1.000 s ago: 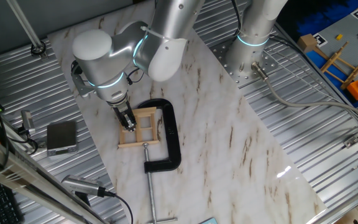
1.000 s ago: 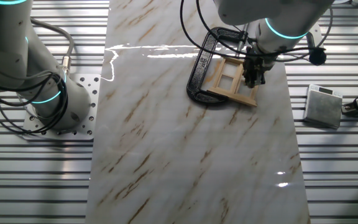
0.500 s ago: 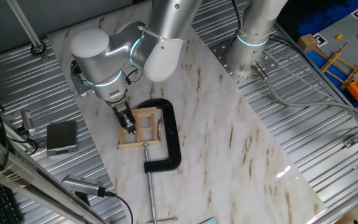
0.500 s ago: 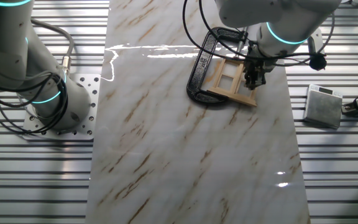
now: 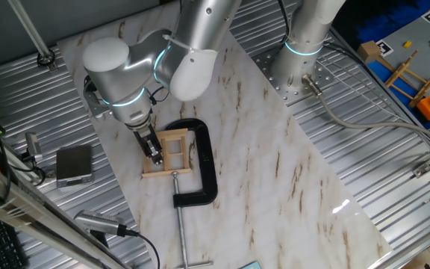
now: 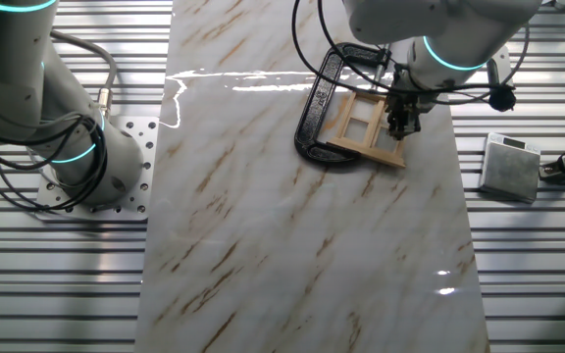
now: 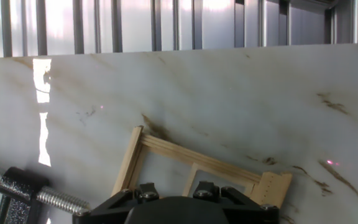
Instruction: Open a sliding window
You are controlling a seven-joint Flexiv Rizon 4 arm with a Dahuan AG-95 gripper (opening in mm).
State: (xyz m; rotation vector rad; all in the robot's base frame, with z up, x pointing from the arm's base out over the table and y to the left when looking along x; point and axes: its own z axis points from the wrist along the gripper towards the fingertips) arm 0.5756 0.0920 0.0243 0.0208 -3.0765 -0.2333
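The sliding window (image 5: 173, 153) is a small light wooden frame with thin crossbars, lying flat on the marble board (image 5: 275, 164). It also shows in the other fixed view (image 6: 365, 126) and in the hand view (image 7: 166, 152). A black C-clamp (image 5: 204, 161) grips its far side. My gripper (image 5: 154, 152) points straight down with its fingers partly open, tips set into the window at its outer edge; it also shows in the other fixed view (image 6: 398, 125). In the hand view both black fingertips show at the bottom, apart.
The clamp's screw and handle (image 5: 182, 224) stretch toward the board's front. A grey box (image 5: 74, 164) sits on the ribbed metal table beside the board. A second arm's base (image 5: 301, 67) stands at the back. A wooden rack toy (image 5: 407, 73) lies far right.
The arm's elbow has drifted slightly left. The gripper tips have moved a little along the window's outer edge and stay down in the frame.
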